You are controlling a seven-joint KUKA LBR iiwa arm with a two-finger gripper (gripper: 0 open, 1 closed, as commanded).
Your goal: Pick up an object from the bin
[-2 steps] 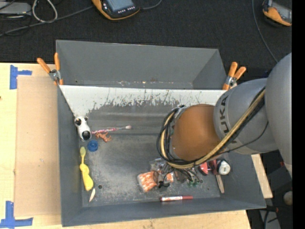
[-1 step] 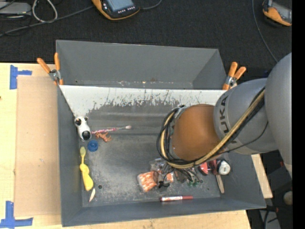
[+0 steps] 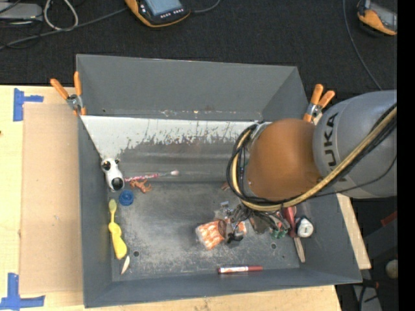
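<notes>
Hanging low in the lower middle of the grey metal bin (image 3: 194, 96), the gripper (image 3: 231, 229) sits just beside a crumpled orange-and-white packet (image 3: 209, 236), its state impossible to tell, and nothing looks lifted yet.

Grey arm (image 3: 363, 148) reaching in from the right, orange wrist cover (image 3: 282, 157) facing up, tool (image 3: 231, 227) low beneath it
</notes>
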